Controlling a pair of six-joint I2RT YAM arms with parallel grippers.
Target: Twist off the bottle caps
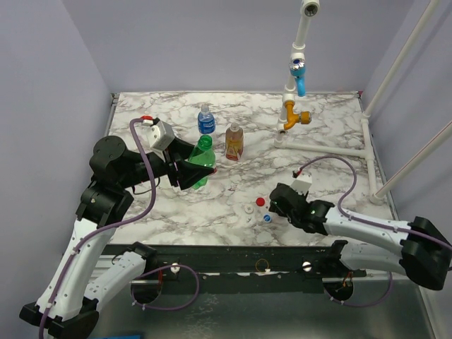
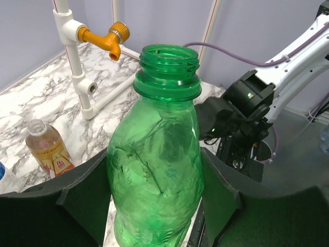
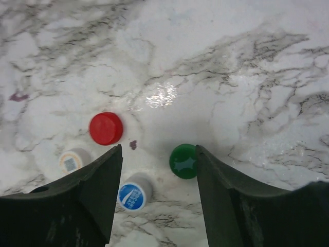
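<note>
My left gripper (image 2: 154,154) is shut on the body of the green bottle (image 2: 157,170), which has an open threaded neck and no cap. In the top view that green bottle (image 1: 202,161) leans in the left gripper (image 1: 189,169) at mid-left. My right gripper (image 3: 158,149) hangs open just above the table. The green cap (image 3: 183,161) lies loose against its right finger's inner side. The red cap (image 3: 106,128), a white cap (image 3: 73,160) and a blue-topped white cap (image 3: 133,193) lie loose nearby. A blue-label bottle (image 1: 206,120) and an amber bottle (image 1: 234,141) stand uncapped behind.
A white pipe frame with an orange fitting (image 1: 296,116) and a blue fitting (image 1: 299,76) stands at the back right. Its pipes run along the right side (image 1: 332,148). The table's front edge (image 1: 254,247) lies just near the caps.
</note>
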